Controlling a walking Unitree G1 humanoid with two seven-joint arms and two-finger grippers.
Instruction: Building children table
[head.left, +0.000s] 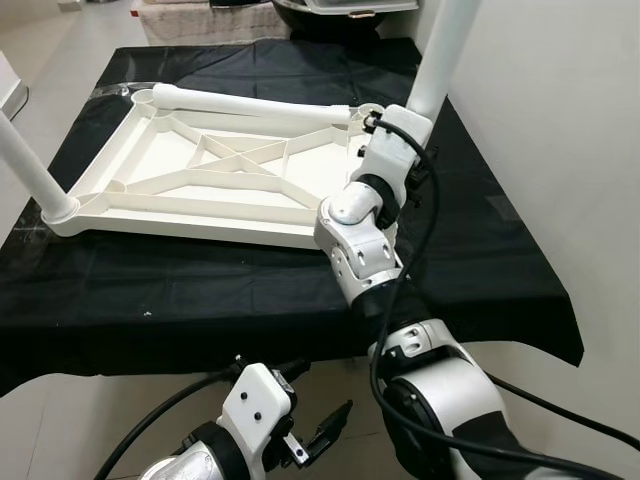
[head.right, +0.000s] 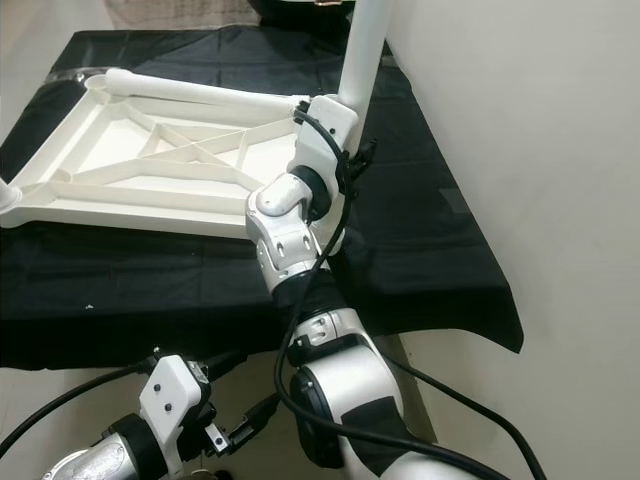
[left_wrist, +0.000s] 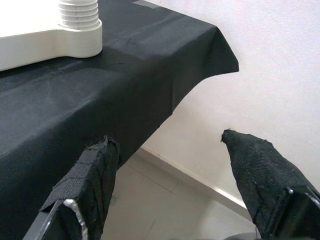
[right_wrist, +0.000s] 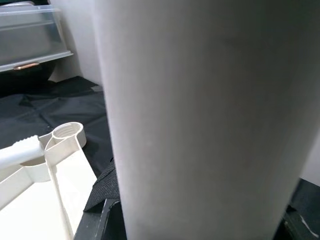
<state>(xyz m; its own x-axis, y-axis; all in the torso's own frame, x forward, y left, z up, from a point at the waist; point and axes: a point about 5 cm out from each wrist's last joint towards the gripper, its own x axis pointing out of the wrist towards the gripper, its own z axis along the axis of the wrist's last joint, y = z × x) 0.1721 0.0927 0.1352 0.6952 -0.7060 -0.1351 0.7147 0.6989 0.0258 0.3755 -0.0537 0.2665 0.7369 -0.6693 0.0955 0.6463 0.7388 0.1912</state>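
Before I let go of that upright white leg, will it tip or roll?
The upright leg is tall and narrow, so it probably tips unless fully seated in the tabletop. It's round and smooth like the loose leg, so likely rolls once down. The right gripper holds it low.

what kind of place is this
Probably a room in a home, used as an assembly spot: a black cloth covers a low surface by a plain wall, with an upturned white tabletop on it and tiled floor below.

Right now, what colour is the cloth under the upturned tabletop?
Plain black cloth; the tabletop on it is white. Clearest in the left eye view.
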